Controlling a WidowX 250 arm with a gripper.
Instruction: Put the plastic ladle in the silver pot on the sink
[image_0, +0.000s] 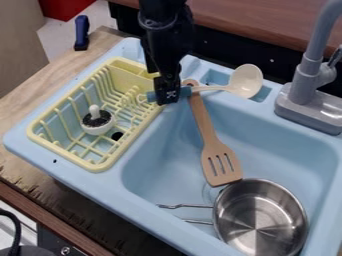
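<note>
The gripper (164, 95) hangs over the sink's back left corner, beside the yellow rack, shut on the blue handle of the plastic ladle. The cream bowl of the ladle (246, 81) points right, over the sink's back rim; the handle's hooked end sticks out left of the fingers, above the rack's edge. The silver pot (261, 218) stands at the front right of the blue sink (160, 160), its wire handle pointing left, with only bare metal visible inside.
A wooden slotted spatula (217, 150) leans in the basin from the back rim, its blade by the pot. The yellow dish rack (103, 165) on the left holds a white-handled brush (97, 121). The grey faucet (307, 80) rises at the back right.
</note>
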